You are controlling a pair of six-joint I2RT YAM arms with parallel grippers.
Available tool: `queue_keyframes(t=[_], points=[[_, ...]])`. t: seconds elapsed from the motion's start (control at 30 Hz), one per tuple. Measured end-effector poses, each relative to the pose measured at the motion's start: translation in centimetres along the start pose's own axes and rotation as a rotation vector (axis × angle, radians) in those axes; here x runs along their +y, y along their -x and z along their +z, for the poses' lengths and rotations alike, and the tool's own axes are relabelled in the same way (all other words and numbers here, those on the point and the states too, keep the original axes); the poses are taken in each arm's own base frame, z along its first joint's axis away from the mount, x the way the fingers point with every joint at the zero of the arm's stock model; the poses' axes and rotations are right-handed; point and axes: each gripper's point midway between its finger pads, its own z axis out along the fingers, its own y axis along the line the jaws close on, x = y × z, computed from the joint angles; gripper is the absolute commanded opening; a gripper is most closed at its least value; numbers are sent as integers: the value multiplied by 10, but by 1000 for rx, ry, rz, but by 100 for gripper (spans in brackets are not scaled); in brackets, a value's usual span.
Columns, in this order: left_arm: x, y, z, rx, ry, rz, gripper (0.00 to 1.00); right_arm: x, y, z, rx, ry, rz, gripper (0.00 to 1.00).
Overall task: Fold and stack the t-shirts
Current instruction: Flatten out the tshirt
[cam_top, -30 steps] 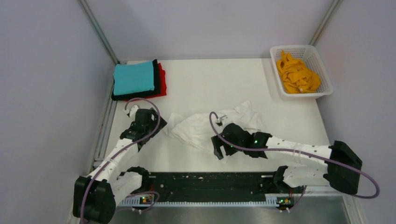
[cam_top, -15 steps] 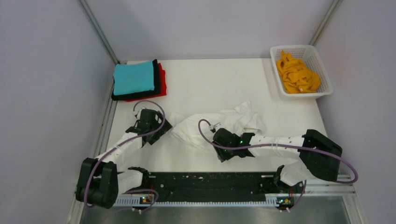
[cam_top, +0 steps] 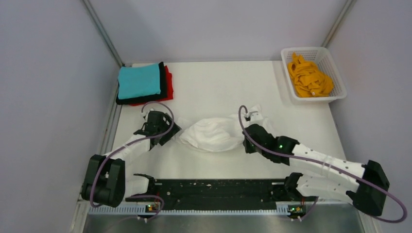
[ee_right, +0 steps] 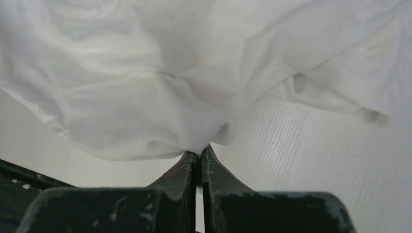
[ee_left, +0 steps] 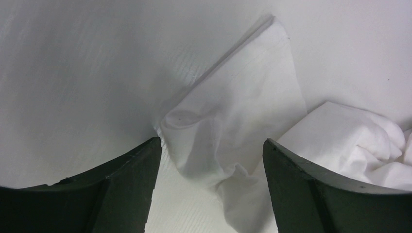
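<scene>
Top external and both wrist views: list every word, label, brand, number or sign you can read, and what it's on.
None readable in any view.
The white t-shirt, teal t-shirt, orange t-shirt and basket show no print or label.
The black rail at the near edge carries only pale specks, too small to read as marks.

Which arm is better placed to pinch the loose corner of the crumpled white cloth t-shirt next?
Probably left. The left gripper is open over a corner flap of the white cloth t-shirt, while the right gripper is occupied, shut on the shirt's other end.
</scene>
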Motion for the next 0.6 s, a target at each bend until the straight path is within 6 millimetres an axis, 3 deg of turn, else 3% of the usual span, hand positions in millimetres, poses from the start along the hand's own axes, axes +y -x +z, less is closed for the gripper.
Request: queue_keyframes(t=[0.1, 0.27, 0.33, 0.37, 0.6], points=[[-5, -2, 6, 10, -12, 3, 62, -12, 26, -21, -117, 10, 68, 0], [-12, -11, 14, 37, -12, 23, 41, -24, 31, -33, -164, -7, 85, 0], [-15, -15, 17, 46, -11, 27, 17, -29, 27, -31, -159, -30, 80, 0], [-15, -16, 18, 47, -7, 34, 0, -32, 25, -31, -155, -43, 76, 0], [-11, -14, 18, 37, 57, 26, 0, -48, 28, -32, -188, -118, 84, 0]])
